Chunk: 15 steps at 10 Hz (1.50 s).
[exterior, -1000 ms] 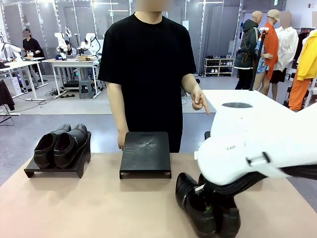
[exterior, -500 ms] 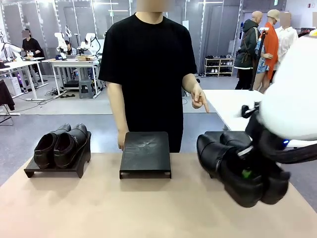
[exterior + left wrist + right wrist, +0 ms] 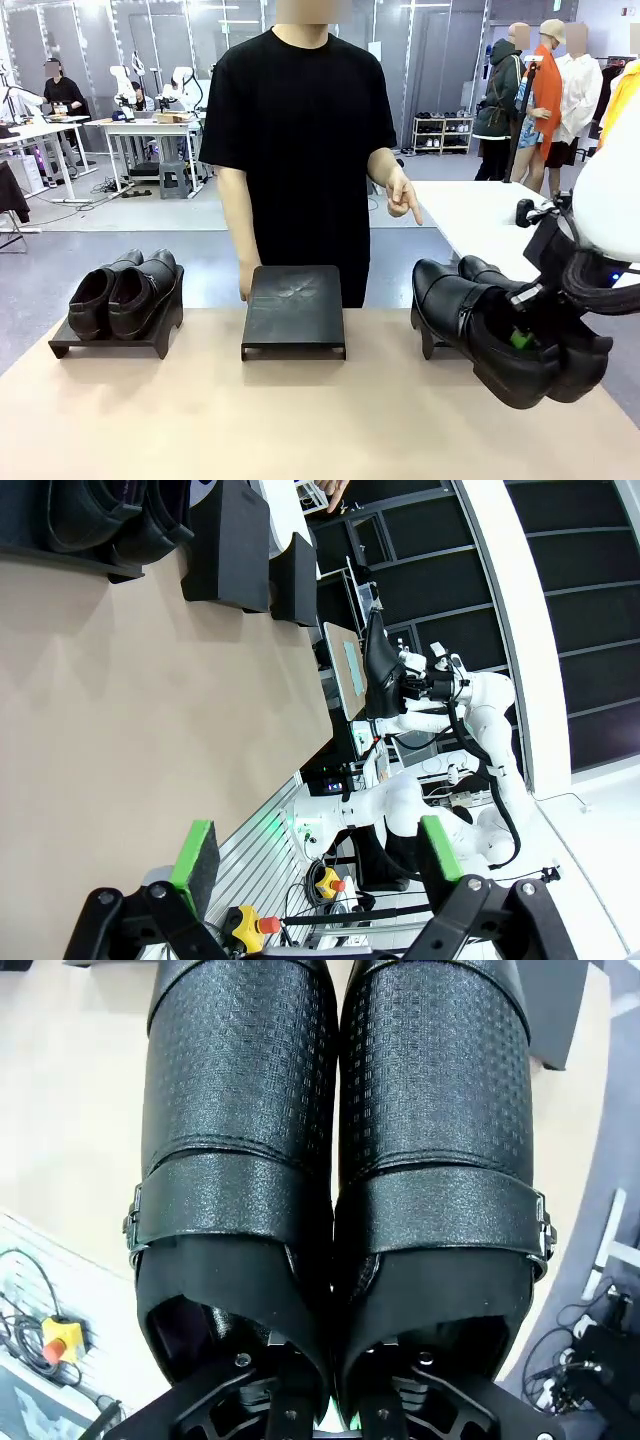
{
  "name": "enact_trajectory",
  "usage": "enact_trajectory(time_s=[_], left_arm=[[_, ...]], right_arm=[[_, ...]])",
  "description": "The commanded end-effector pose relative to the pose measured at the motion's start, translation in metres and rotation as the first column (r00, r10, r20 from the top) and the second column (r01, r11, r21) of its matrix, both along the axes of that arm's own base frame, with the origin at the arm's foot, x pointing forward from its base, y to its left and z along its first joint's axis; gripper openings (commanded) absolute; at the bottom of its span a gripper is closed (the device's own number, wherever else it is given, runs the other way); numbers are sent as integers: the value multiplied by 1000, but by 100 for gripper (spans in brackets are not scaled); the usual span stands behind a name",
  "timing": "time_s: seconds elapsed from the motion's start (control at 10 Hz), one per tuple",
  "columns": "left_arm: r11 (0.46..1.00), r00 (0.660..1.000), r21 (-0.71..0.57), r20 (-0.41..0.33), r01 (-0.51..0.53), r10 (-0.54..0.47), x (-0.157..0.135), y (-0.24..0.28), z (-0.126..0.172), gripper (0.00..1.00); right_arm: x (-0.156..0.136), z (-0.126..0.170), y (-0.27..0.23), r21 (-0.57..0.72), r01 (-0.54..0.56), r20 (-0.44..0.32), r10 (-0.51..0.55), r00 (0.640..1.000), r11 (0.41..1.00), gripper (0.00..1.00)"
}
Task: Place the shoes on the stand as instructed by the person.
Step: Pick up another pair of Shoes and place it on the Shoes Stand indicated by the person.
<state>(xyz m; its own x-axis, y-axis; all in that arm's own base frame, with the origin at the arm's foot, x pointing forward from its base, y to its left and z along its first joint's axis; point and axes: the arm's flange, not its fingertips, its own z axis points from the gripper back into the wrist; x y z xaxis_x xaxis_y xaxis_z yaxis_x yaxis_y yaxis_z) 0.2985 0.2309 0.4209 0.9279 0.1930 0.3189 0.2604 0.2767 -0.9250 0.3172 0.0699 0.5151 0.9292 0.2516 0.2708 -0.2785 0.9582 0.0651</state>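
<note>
My right gripper [image 3: 518, 338] is shut on a pair of black shoes [image 3: 478, 325], held in the air over the table's right side with the toes away from me. In the right wrist view that pair [image 3: 335, 1160] hangs side by side from my right gripper [image 3: 330, 1410]. Another pair of black shoes [image 3: 125, 292] sits on the left stand [image 3: 70, 345]. The middle stand [image 3: 293, 308] is bare. The person [image 3: 300, 150] stands behind it, one hand [image 3: 403, 200] pointing down to the right. My left gripper [image 3: 315, 855] is open above the table, nothing between its green pads [image 3: 195, 850].
A dark edge of a third stand [image 3: 422, 342] shows under the held pair; the left wrist view shows it as the farthest stand [image 3: 295, 580] in the row. A white table [image 3: 480, 225] stands behind on the right, with dressed mannequins farther back.
My right arm has lifted the pair off the near table and carried it up, right and farther away. The person's pointing hand stays as it was.
</note>
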Motion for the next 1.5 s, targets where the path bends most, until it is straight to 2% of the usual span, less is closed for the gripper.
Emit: enact_trajectory(time_s=[0.0,0.2,0.3,0.4,0.5,0.6,0.7,0.9,1.2,1.4], left_arm=[[1000,1000,-3,28,0,0,-2,-2,1,100],[1000,1000,-3,28,0,0,-2,-2,1,100],[1000,1000,-3,28,0,0,-2,-2,1,100],[1000,1000,-3,28,0,0,-2,-2,1,100],[1000,1000,-3,28,0,0,-2,-2,1,100],[1000,1000,-3,28,0,0,-2,-2,1,100],[1000,1000,-3,28,0,0,-2,-2,1,100],[1000,1000,-3,28,0,0,-2,-2,1,100],[1000,1000,-3,28,0,0,-2,-2,1,100],[1000,1000,-3,28,0,0,-2,-2,1,100]], right_arm=[[0,9,2,-20,-9,15,9,1000,1000,0],[0,9,2,-20,-9,15,9,1000,1000,0],[-1,-1,2,-8,-6,-6,6,1000,1000,9],[22,-2,0,-3,-24,44,24,999,1000,9],[46,-1,-2,-14,4,106,-3,994,1000,9],[66,4,-7,20,10,103,-12,995,1000,9],[88,7,-12,-3,45,130,-45,990,999,9],[124,6,-21,47,54,117,-59,991,997,9],[175,-19,-31,77,85,142,-96,985,993,9],[200,-30,-34,79,84,185,-97,978,993,9]])
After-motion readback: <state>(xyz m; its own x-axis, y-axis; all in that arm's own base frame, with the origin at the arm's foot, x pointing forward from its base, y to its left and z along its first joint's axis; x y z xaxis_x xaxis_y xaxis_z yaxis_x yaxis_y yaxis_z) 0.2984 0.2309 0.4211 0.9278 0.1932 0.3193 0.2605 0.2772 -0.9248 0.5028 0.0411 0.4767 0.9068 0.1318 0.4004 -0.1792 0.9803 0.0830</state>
